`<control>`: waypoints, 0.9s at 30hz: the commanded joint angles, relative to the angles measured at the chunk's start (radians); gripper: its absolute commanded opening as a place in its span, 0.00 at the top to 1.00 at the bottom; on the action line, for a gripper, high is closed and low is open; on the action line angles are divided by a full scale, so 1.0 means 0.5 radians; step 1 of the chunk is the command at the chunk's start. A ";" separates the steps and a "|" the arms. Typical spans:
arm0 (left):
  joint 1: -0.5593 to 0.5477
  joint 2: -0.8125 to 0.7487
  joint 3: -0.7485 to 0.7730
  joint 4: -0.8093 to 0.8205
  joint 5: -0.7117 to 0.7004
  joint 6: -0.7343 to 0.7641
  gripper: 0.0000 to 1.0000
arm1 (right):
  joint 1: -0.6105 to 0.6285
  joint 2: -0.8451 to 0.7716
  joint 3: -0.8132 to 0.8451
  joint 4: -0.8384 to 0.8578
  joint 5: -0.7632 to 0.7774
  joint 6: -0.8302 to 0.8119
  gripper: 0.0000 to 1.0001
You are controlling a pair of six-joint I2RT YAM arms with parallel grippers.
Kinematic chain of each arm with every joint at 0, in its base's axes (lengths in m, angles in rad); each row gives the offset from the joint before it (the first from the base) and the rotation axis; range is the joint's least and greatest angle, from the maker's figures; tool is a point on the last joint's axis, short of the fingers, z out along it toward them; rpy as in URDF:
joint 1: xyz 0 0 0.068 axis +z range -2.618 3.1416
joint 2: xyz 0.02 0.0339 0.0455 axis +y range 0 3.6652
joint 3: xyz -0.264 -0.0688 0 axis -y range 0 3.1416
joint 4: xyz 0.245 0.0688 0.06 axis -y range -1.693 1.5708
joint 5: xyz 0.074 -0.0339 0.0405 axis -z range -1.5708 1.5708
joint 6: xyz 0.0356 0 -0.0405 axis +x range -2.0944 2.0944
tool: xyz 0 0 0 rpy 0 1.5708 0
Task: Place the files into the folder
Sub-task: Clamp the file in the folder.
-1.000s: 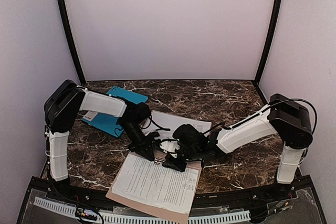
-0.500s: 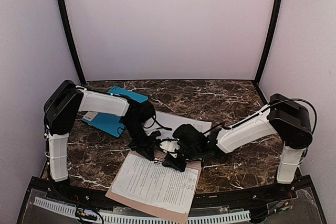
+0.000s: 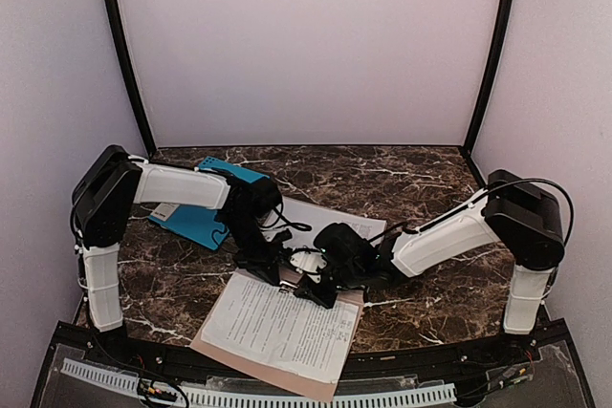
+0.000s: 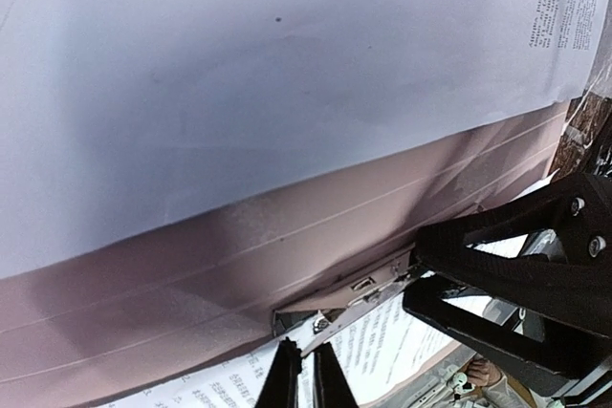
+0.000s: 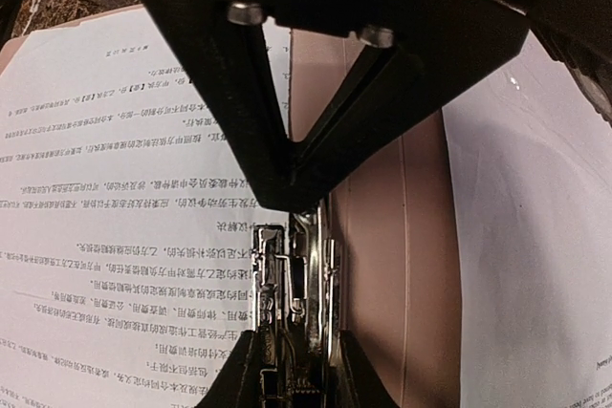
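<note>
Your folder (image 3: 251, 366) lies open at the front of the bench (image 3: 430, 188), with printed sheets (image 3: 277, 322) lying on it. The right fingers (image 5: 237, 379) pinch the metal clip (image 5: 292, 274) at the folder's spine. The left fingers (image 4: 285, 377) are almost pressed together just at the tip of the clip's lever.

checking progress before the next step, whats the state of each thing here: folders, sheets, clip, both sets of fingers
tan folder: open, lying flat.
metal clip: at the folder's spine, held between the right fingers.
printed sheet: flat on the folder's near half.
second sheet: flat over the far half.
teal folder: closed, lying aside.
left fingers: nearly closed at the clip's tip, grip unclear.
right fingers: closed on the clip.
</note>
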 commanded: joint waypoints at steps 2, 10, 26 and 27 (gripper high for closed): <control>0.066 0.058 -0.082 0.128 -0.589 -0.081 0.99 | 0.001 0.143 -0.052 -0.371 0.051 -0.013 0.78; 0.065 0.046 -0.086 0.131 -0.576 -0.096 0.99 | 0.002 0.152 -0.037 -0.387 0.048 -0.017 0.78; 0.092 0.233 -0.533 0.066 -0.628 -0.209 0.99 | 0.006 0.156 -0.036 -0.392 0.048 -0.017 0.79; 0.094 0.271 -0.498 0.060 -0.633 -0.205 0.99 | 0.006 0.154 -0.035 -0.391 0.049 -0.019 0.79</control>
